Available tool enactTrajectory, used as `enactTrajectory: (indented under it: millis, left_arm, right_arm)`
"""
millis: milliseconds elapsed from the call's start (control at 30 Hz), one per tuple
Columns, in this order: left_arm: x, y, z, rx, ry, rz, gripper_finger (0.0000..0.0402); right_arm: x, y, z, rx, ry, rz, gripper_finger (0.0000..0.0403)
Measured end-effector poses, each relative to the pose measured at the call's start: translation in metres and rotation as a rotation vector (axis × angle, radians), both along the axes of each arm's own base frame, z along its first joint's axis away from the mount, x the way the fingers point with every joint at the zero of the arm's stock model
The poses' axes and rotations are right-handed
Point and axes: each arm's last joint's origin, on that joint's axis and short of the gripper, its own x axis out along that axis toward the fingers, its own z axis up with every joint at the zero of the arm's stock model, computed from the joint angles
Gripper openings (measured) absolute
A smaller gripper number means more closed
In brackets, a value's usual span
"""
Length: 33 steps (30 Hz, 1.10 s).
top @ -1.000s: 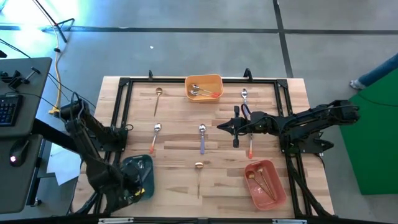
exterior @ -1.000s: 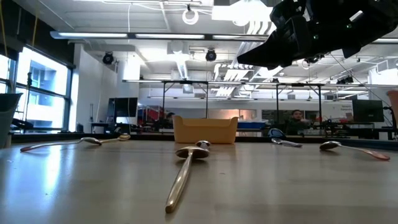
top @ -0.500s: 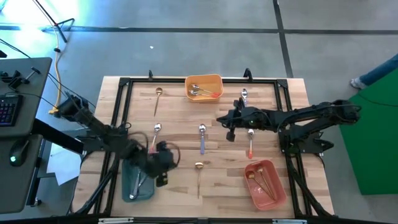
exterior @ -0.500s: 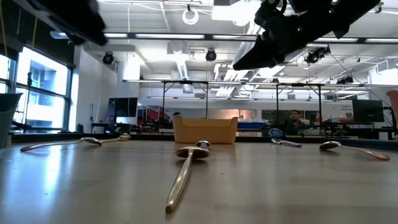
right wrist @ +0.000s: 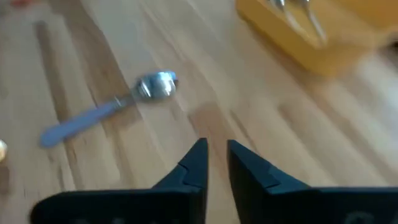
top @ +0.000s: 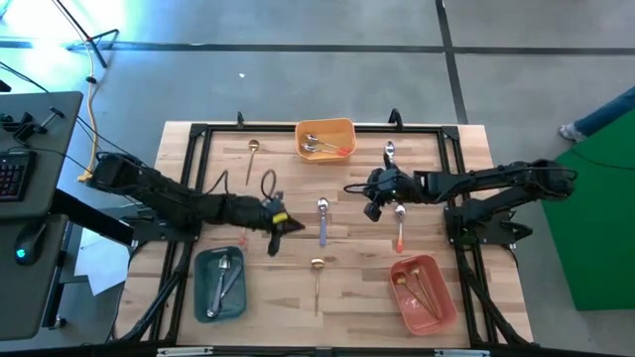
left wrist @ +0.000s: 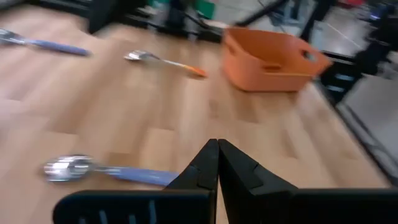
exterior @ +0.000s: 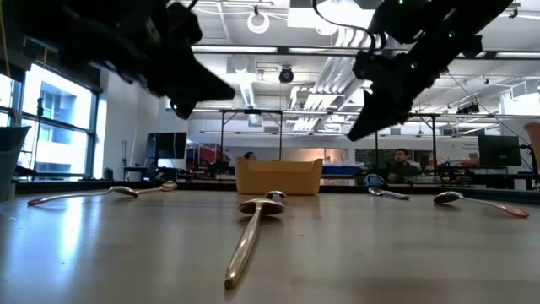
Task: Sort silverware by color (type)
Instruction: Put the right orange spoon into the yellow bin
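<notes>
The silverware lies spread over the wooden table. A lavender-handled spoon (top: 322,220) lies at the centre, between my two grippers. An orange-handled spoon (top: 400,230) and another lavender one (top: 390,159) lie to the right. Gold spoons lie at the far left (top: 252,159) and near the front (top: 317,283). My left gripper (top: 296,225) hovers shut just left of the centre spoon (left wrist: 106,172). My right gripper (top: 370,209) hovers to its right, tipped downward, with a narrow gap between its fingers (right wrist: 198,157), toward that spoon (right wrist: 112,109). Neither holds anything.
A teal tray (top: 206,266) with spoons stands at the near left. An orange tray (top: 325,126) with spoons stands at the far middle. A pink tray (top: 437,310) with gold spoons stands at the near right. A black frame borders the table. One more spoon (exterior: 84,197) lies under the left arm.
My left arm has swung from over the teal tray at the near left to the table's centre and turned from pointing down to nearly level. My right gripper has tipped downward and drawn back a little toward the right edge.
</notes>
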Motion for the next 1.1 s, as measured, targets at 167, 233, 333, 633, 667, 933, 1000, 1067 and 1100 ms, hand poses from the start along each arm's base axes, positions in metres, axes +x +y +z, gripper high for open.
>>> enactTrajectory:
  millis: [167, 233, 333, 633, 667, 933, 1000, 1067, 1100]
  left_arm:
    - [-0.017, 0.037, -0.017, 0.0, -0.064, 0.113, 0.0]
    - [-0.024, 0.048, -0.02, -0.019, -0.103, 0.123, 0.0]
    - [-0.034, 0.062, -0.025, -0.026, -0.143, 0.145, 0.0]
    - [-0.052, 0.091, -0.034, -0.008, -0.136, 0.296, 0.0]
    - [-0.053, 0.094, -0.034, -0.006, -0.14, 0.31, 0.0]
    - [-0.065, 0.11, -0.039, 0.016, -0.13, 0.397, 0.0]
    - [-0.067, 0.113, -0.041, 0.017, -0.121, 0.416, 0.0]
    - [-0.068, 0.116, -0.041, 0.017, -0.12, 0.429, 0.0]
    - [-0.068, 0.117, -0.041, 0.016, -0.119, 0.43, 0.0]
  right_arm:
    - [-0.016, 0.003, -0.011, 0.197, 0.166, -0.137, 0.0097]
    - [-0.022, 0.006, -0.014, 0.269, 0.231, -0.195, 0.0116]
    - [-0.032, 0.013, -0.018, 0.371, 0.321, -0.291, 0.0135]
    - [-0.049, 0.032, -0.023, 0.529, 0.44, -0.561, 0.0145]
    - [-0.05, 0.032, -0.023, 0.523, 0.437, -0.587, 0.0145]
    - [-0.05, 0.029, -0.023, 0.526, 0.386, -0.704, 0.0145]
    - [-0.05, 0.027, -0.024, 0.532, 0.382, -0.721, 0.0145]
    - [-0.049, 0.026, -0.026, 0.542, 0.385, -0.76, 0.0145]
    - [-0.049, 0.026, -0.028, 0.549, 0.394, -0.773, 0.0145]
